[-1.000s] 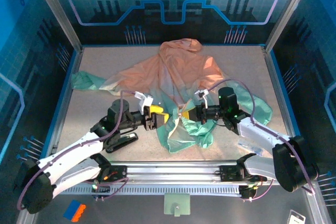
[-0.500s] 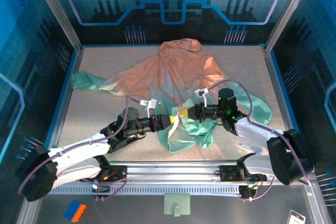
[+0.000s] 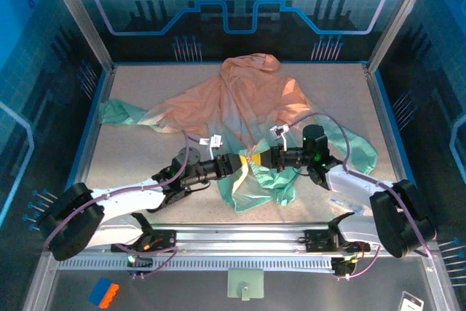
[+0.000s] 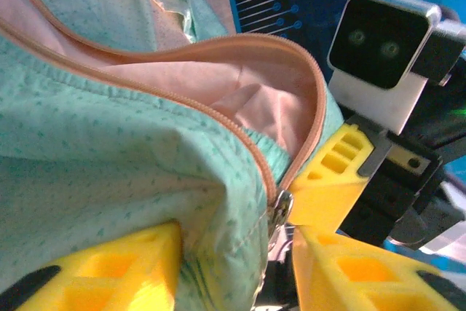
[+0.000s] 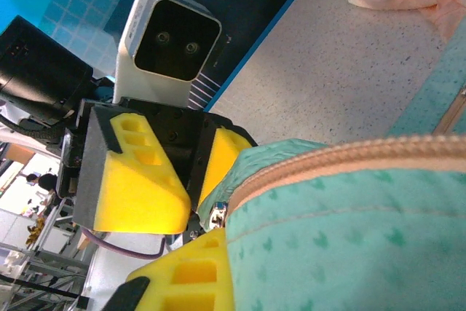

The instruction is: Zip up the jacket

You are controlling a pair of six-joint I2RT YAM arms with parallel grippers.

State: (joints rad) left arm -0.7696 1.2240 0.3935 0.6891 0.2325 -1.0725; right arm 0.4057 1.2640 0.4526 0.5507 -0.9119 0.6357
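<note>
jacket [image 3: 247,100]: thin, soft, crinkly, likely slippery
hold: slider [image 4: 280,205], hem [image 4: 218,253] beside it
left gripper [image 3: 237,165]: half-wide round hem, grip unclear
right gripper [image 3: 259,157]: clamped on hem

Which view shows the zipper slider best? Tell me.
Left wrist: the metal zipper slider is close and sharp on the jacket, where its orange zipper tracks meet. Right wrist shows it partly hidden by fabric. In the top external view it is too small to make out.

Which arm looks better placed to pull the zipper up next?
Left, probably: the left gripper has its fingers either side of the metal slider, while the right gripper is shut on the jacket beside it, anchoring the hem.
</note>
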